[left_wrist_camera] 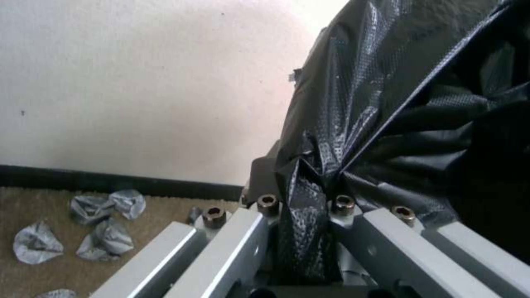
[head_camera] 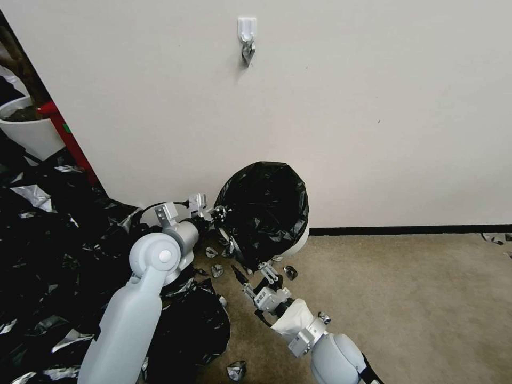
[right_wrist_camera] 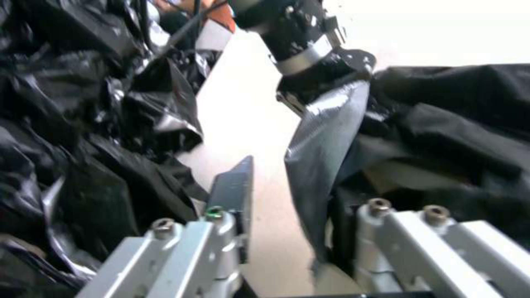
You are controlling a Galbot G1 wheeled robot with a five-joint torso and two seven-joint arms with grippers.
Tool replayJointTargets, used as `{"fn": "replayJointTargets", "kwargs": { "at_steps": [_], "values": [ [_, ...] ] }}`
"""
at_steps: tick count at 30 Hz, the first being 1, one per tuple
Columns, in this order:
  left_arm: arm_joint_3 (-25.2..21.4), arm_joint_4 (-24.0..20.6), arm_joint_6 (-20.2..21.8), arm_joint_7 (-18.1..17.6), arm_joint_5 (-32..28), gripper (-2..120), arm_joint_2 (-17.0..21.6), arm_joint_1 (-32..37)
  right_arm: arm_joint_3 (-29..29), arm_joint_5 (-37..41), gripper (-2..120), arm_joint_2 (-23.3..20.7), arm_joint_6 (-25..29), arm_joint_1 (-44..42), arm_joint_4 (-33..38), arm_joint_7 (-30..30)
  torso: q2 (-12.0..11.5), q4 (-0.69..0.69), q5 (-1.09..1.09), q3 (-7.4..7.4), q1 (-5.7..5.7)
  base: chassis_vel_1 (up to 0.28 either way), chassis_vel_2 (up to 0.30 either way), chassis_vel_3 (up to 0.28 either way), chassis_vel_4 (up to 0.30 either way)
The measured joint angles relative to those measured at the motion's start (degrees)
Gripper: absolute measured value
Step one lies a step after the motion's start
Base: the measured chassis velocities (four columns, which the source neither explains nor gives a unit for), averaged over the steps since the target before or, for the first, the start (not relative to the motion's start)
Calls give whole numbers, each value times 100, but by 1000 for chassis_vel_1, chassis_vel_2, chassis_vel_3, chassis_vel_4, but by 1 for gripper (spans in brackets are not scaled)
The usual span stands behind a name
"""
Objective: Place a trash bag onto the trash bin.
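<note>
The glossy black trash bag [head_camera: 264, 210] lies draped over the trash bin, whose cream-white wall [head_camera: 300, 242] shows only low on the right. The bin stands on the carpet against the wall. My left gripper [head_camera: 220, 213] is at the bag's left edge. In the left wrist view it is shut [left_wrist_camera: 306, 209] on a pinched fold of the bag [left_wrist_camera: 397, 107]. My right gripper [head_camera: 252, 272] sits just in front of and below the bag, open. In the right wrist view a hanging flap of the bag [right_wrist_camera: 326, 140] lies beside one finger, with a gap to the other finger [right_wrist_camera: 234, 188].
A big heap of black plastic sheeting [head_camera: 48, 250] fills the floor on the left, with a white tub [head_camera: 32, 133] behind it. Small silver-black scraps [head_camera: 216, 269] lie around the bin. A hook [head_camera: 246, 32] hangs on the wall. Bare carpet [head_camera: 416, 298] spreads to the right.
</note>
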Motion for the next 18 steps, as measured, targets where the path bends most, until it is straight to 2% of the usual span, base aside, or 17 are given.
{"fn": "replayJointTargets", "kwargs": {
  "at_steps": [1, 5, 6, 9, 18],
  "values": [
    [0, 0, 0, 0, 0, 2, 0, 0, 0, 0, 28, 0, 0, 0, 0, 0, 0, 0, 0, 0, 0, 0, 0, 0, 0],
    [5, -24, 0, -12, 5, 2, -10, 10, 3, 217, 10, -8, 75, 44, -85, -197, 0, 0, 0, 0, 0, 0, 0, 0, 0],
    [5, -24, 0, -12, 5, 2, -10, 10, 3, 217, 10, -8, 75, 44, -85, -197, 0, 0, 0, 0, 0, 0, 0, 0, 0],
    [13, -70, 0, -21, 6, 2, -18, 50, 25, 283, 0, -2, 123, 79, -159, -351, 0, 0, 0, 0, 0, 0, 0, 0, 0],
    [59, -292, 16, -42, 8, 2, -12, 218, 91, 92, 0, 174, 298, 316, -658, -893, 0, 0, 0, 0, 0, 0, 0, 0, 0]
  ]
}}
